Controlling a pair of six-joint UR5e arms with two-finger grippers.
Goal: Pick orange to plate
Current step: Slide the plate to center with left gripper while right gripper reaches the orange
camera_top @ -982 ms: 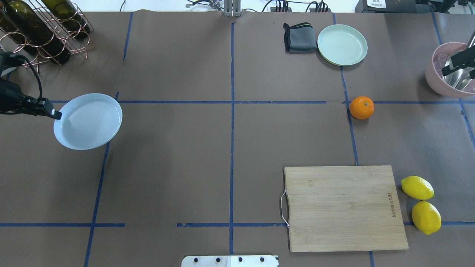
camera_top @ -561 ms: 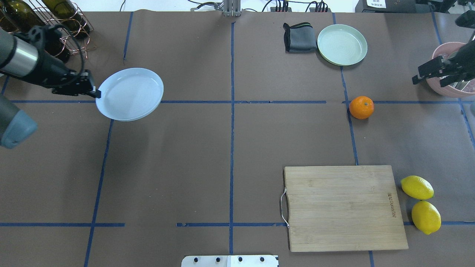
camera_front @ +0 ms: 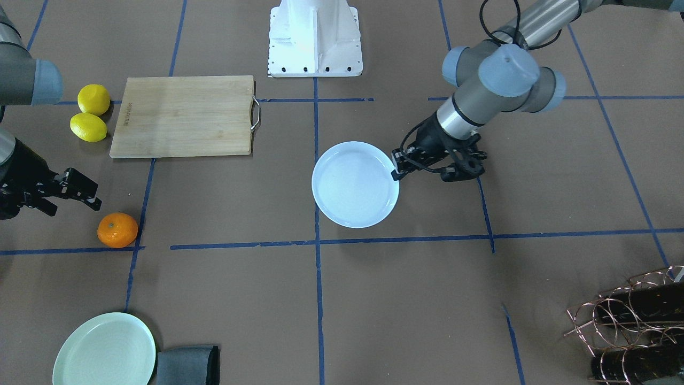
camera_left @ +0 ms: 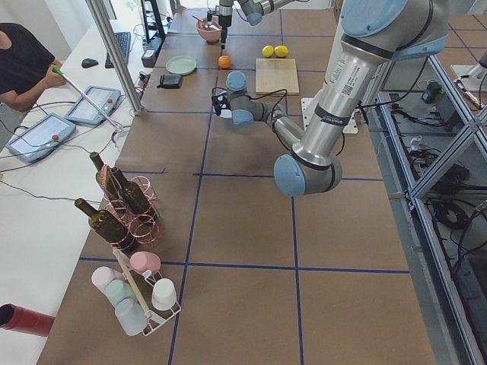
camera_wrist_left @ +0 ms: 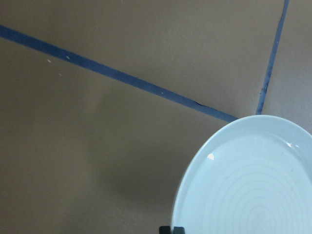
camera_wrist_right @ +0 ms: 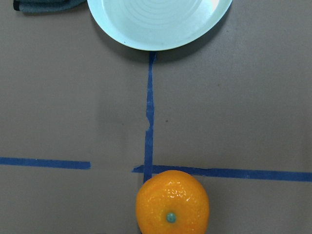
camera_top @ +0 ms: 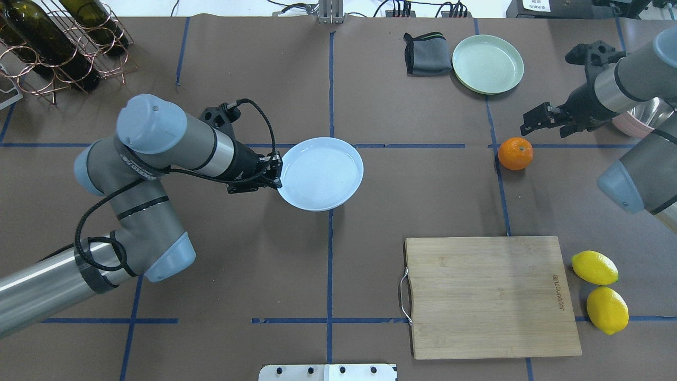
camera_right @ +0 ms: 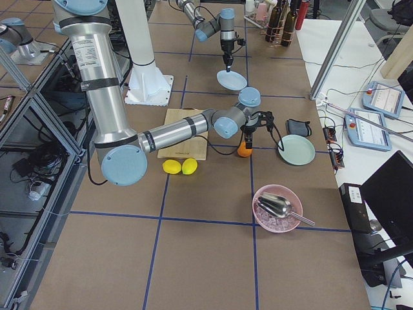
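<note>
Right gripper [camera_top: 529, 123] is hovering open just beyond the orange [camera_top: 515, 153]; needs centring over it before descending. Left gripper [camera_top: 278, 172] is pinching the plate [camera_top: 323, 175] by its rim.

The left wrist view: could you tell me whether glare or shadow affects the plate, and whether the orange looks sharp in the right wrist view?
Left wrist view: two small glints on the plate, a soft shadow on the table beside it. Right wrist view: the orange is sharp, cropped at the bottom edge.
</note>
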